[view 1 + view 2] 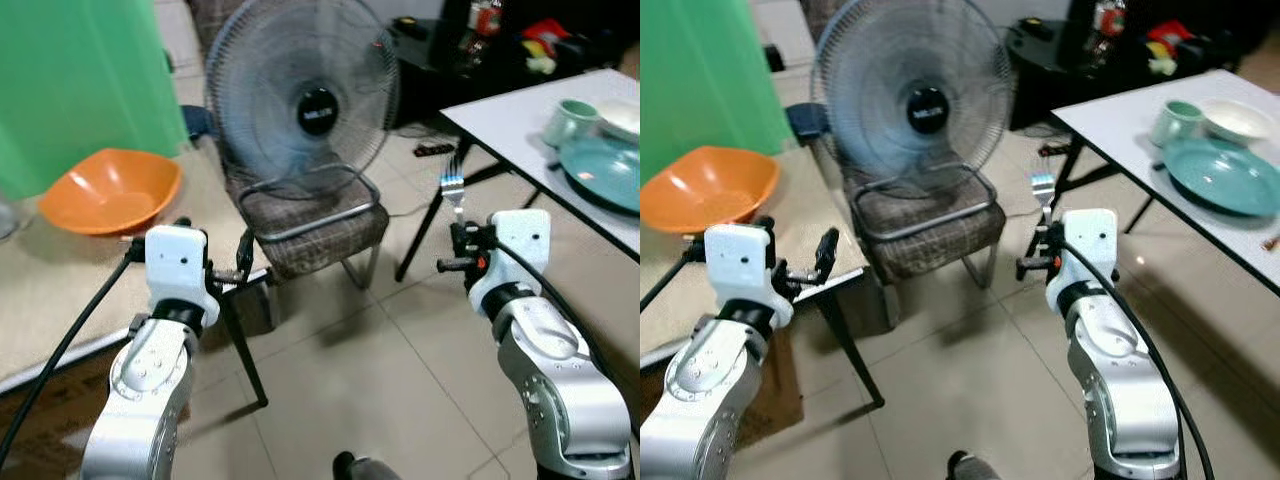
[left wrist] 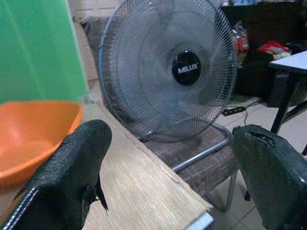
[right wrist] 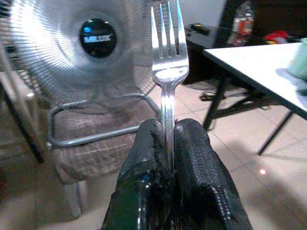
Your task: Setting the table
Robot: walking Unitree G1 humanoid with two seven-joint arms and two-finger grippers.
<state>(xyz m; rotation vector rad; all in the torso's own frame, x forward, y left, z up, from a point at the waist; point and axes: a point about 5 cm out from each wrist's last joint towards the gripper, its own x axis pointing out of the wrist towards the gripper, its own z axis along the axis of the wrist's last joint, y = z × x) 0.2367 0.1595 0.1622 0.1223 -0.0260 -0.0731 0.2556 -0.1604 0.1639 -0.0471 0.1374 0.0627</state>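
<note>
Here we have both silver arms raised forward, elbows bent, over a tiled floor (image 1: 400, 380). Our right gripper (image 3: 169, 143) has its two textured black fingers pressed tight on the handle of a shiny metal fork (image 3: 168, 62), tines pointing up and away from the wrist. Our left gripper (image 2: 168, 167) is spread wide with nothing between its rough black pads. Just beyond the left gripper lies a woven beige table surface (image 2: 139, 187), with a smooth orange plastic bowl (image 1: 110, 188) further out on it. Between and past both grippers, a round wire-grille fan (image 1: 302, 92) sits on a fabric chair with a metal tube frame (image 1: 315, 215). Beyond the right gripper, off to its right, a white table (image 1: 510, 115) carries a glossy teal plate (image 1: 605, 170), a pale green cup (image 1: 570, 120) and a white bowl (image 1: 622, 115).
</note>
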